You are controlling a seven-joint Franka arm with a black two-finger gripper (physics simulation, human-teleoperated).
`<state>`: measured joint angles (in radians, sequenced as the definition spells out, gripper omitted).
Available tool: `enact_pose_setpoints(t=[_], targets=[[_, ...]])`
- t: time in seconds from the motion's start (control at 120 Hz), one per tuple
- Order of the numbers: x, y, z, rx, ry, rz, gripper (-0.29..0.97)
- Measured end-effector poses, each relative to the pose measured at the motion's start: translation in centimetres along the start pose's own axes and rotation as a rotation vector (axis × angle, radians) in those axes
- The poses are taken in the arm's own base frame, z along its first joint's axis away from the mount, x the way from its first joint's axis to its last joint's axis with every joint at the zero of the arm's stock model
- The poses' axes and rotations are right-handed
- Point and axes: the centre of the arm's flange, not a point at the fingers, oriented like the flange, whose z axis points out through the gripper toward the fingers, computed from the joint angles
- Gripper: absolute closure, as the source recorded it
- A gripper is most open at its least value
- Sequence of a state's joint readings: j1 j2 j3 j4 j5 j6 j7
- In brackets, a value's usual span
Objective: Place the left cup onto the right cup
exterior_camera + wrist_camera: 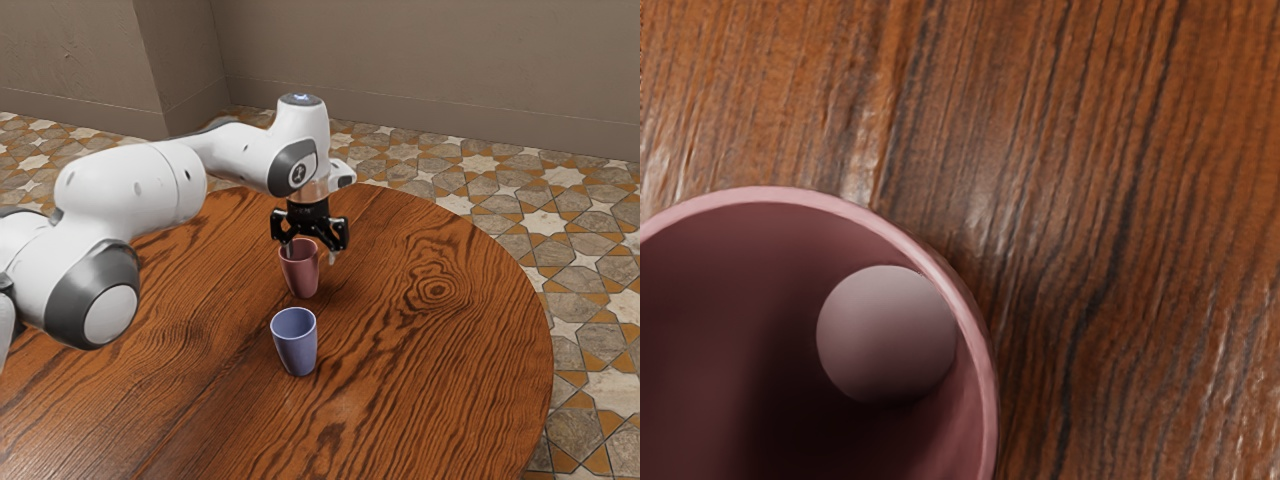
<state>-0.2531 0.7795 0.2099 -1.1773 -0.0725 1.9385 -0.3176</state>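
Note:
A pink cup (pixel 301 270) stands upright on the round wooden table (pixel 430 330). My gripper (pixel 309 243) hangs just above its rim, open, with one finger over the cup's opening and the other out past the rim and neither touching it. In the wrist view the pink cup (pixel 790 340) lies right under my hand, and I look down into it to its pale round bottom. A blue-purple cup (pixel 295 340) stands upright nearer the table's front edge, a short way from the pink one, with nothing touching it.
The table's curved edge (pixel 545 330) runs along the exterior view's right, with patterned floor tiles (pixel 590 220) beyond it. Bare wood surrounds both cups. My white arm (pixel 150 200) reaches in from the exterior view's left.

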Motion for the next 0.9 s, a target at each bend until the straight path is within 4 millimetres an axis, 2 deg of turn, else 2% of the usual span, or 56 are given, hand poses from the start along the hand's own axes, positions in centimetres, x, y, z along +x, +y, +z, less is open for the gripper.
enact_pose_setpoints(t=[0.633, 0.733, 0.9], targets=[[0.3, 0.4, 1.7, -0.004, 0.011, -0.006, 0.1], [0.3, 0.4, 1.8, -0.003, 0.01, -0.007, 0.15], [0.3, 0.3, 1.9, -0.001, 0.01, -0.009, 0.34]])
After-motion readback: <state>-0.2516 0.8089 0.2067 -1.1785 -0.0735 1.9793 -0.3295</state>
